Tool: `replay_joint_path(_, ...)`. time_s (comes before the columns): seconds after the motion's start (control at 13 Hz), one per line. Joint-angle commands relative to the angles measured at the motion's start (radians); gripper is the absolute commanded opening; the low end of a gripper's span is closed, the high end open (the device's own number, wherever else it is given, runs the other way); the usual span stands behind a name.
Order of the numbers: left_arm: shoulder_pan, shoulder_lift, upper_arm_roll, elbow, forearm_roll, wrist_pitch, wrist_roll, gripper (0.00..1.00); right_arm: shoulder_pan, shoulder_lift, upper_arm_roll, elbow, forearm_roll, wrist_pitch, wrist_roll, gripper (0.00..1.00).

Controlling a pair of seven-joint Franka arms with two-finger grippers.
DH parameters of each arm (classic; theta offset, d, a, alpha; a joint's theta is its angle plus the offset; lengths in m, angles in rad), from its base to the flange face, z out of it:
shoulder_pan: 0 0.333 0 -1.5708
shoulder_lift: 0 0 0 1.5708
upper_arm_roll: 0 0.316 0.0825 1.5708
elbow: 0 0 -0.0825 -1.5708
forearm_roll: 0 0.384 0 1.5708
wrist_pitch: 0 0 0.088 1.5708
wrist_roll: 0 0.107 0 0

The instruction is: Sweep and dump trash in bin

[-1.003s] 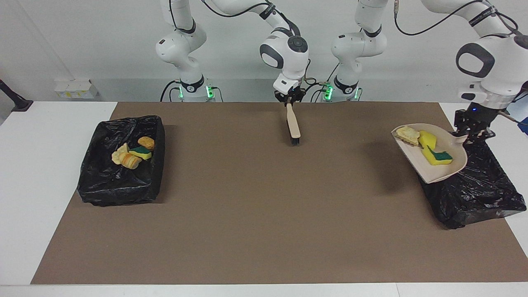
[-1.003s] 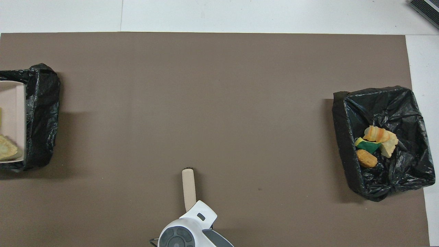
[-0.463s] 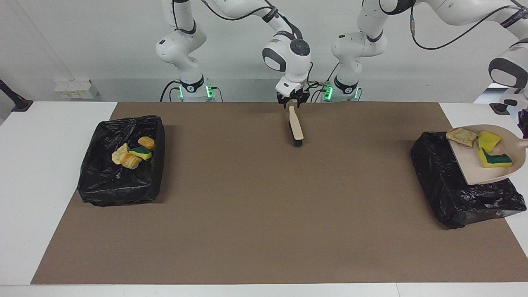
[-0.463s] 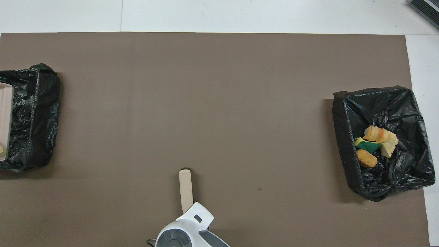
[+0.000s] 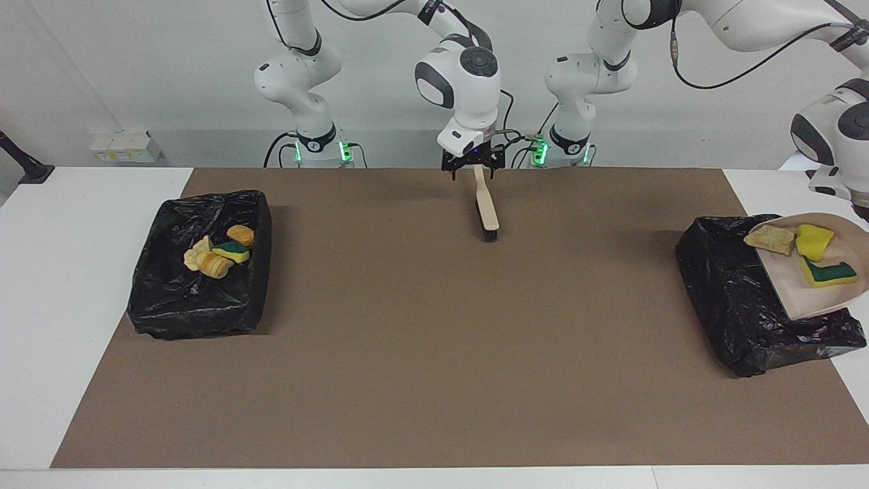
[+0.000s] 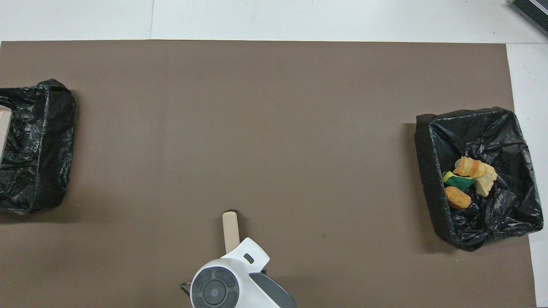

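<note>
I am watching the right gripper (image 5: 473,171) hovering over the handle end of the brush (image 5: 486,207), right at the edge of the brown mat (image 5: 434,353) nearest the robots, midway along the table (image 5: 68,272). I cannot tell whether it is gripping the handle or standing clear of it. The brush is lying on the mat, bristle end pointing away from the robots.

Farther out, I am seeing a black-lined bin (image 5: 197,305) sitting toward the right arm's end of the mat. Some of the trash (image 5: 218,253) is lying inside it: a green-and-yellow sponge piece, pale foam and orange-brown lumps, all huddled together.

Toward the left arm's end, a second black-lined bin (image 5: 726,292) is sitting at about the same distance from the robots. A beige dustpan (image 5: 787,278) is tilting over it, and I cannot tell whether it is touching the liner. It is carrying the rest of the trash: a tan chunk (image 5: 770,239), a yellow sponge piece (image 5: 813,241) and a yellow-and-green sponge piece (image 5: 827,273). The left arm (image 5: 835,136) is reaching over this bin; the left gripper is sitting out of frame, holding the dustpan's handle.
</note>
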Motion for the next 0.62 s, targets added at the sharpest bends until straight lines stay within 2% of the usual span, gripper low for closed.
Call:
replay_joint_path(0.0,-0.014,-0.059,-0.018,-0.061,0.150,-0.013,-0.094,0.00,-0.117,-0.063,0.007,0.041,-0.021,-0.107,-0.149,1.00)
replay_joint_path(0.15,-0.013,-0.087,-0.059,-0.078,0.279,-0.085,-0.189,0.00,-0.183,-0.063,0.003,0.089,-0.075,-0.144,-0.264,1.00)
replay_joint_path(0.31,-0.011,-0.097,-0.097,-0.067,0.383,-0.153,-0.203,0.00,-0.273,-0.066,0.004,0.127,-0.101,-0.167,-0.379,1.00)
replay_joint_path(0.54,-0.013,-0.142,-0.165,-0.069,0.433,-0.300,-0.205,0.00,-0.421,-0.066,0.003,0.172,-0.103,-0.201,-0.608,1.00)
